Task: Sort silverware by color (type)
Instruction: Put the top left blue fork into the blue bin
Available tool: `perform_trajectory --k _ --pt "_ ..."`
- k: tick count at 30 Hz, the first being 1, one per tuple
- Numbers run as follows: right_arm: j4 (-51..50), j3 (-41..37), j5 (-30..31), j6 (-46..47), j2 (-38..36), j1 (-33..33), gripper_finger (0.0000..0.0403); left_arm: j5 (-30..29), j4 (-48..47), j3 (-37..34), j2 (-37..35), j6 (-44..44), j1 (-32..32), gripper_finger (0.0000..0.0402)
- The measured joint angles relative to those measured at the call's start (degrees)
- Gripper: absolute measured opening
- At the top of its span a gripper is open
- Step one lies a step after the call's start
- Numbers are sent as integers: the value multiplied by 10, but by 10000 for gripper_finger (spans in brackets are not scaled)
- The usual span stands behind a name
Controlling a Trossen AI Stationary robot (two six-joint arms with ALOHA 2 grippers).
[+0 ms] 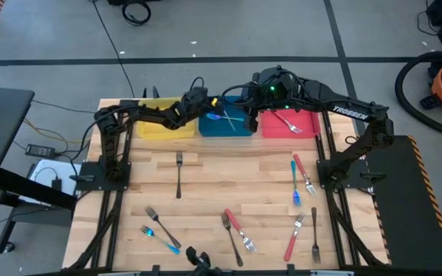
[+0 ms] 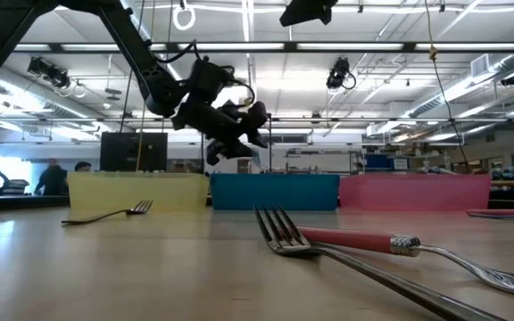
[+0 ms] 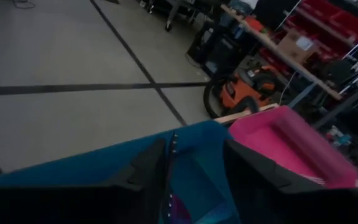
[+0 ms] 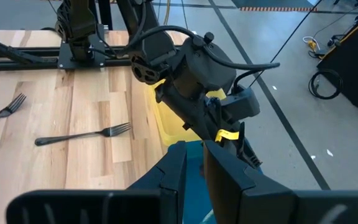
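1. Both my arms crowd the blue bin (image 1: 225, 125) at twelve o'clock on the worktop (image 1: 206, 192); my right fingers (image 1: 245, 107) hang well above my left fingers, so a bump looks unlikely.
2. Left fingers are parted; I think a thin fork shaft (image 3: 170, 174) stands between them, but I can't tell if it's gripped. It could drop crooked.
3. Right fingers sit narrowly apart, seemingly empty.
4. Loose silverware lies at six o'clock, including a red-handled fork (image 1: 238, 227).
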Motion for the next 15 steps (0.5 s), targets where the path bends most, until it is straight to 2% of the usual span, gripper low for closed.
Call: perform_trajectory --k 7,15 --pt "-1 0 0 2 0 0 64 -2 -88 0 0 0 9 162" --pt "-2 0 0 2 0 0 64 -2 -122 0 0 17 9 162"
